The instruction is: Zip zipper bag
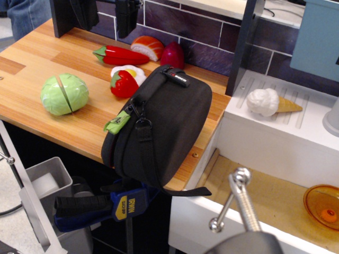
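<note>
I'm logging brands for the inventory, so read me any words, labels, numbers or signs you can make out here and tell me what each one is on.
"IRWIN" on the yellow patch of the blue clamp below the counter edge, printed sideways.
The small label with a red mark on top of the zipper bag: too small and blurred to read.
The green pull tab: no readable print.
Nothing else carries legible text.

One black zipper bag (164,127) is counted on the wooden counter (32,79). Toy foods are tallied: one green cabbage (64,94), two red peppers (119,55) (123,83), one salmon piece (148,47), one fried egg (133,71), one ice cream cone (271,102). One orange bowl (322,205) and one blue clamp (103,206) are noted.
</note>
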{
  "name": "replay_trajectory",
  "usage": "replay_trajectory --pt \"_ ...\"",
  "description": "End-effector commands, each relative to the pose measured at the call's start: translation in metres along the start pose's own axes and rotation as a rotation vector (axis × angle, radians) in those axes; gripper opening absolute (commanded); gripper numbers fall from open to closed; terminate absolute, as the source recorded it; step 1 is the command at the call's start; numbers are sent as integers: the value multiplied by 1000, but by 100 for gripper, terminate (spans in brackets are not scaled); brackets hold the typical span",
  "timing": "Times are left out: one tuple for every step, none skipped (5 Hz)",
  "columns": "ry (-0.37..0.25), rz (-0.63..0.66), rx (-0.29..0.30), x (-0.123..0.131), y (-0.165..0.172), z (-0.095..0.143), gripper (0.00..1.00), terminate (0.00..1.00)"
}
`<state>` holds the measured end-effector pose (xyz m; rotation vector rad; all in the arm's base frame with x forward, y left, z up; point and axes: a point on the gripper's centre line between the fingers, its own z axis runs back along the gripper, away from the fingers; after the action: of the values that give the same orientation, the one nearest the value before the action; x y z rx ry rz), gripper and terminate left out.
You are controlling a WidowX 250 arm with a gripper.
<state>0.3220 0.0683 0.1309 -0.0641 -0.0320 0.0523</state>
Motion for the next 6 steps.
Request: replay_trajectory --pt "0 0 0 0 0 0 100 0" --pt "18 -107 -66 -35 -13 19 100 0" --pt "29 -203 -122 -67 -27 35 100 0" --pt "87 -274 -132 -93 -40 33 100 0" --pt "79 -312 -80 -114 -47 20 100 0" --pt "79 -342 -81 -125 -49 9 100 0"
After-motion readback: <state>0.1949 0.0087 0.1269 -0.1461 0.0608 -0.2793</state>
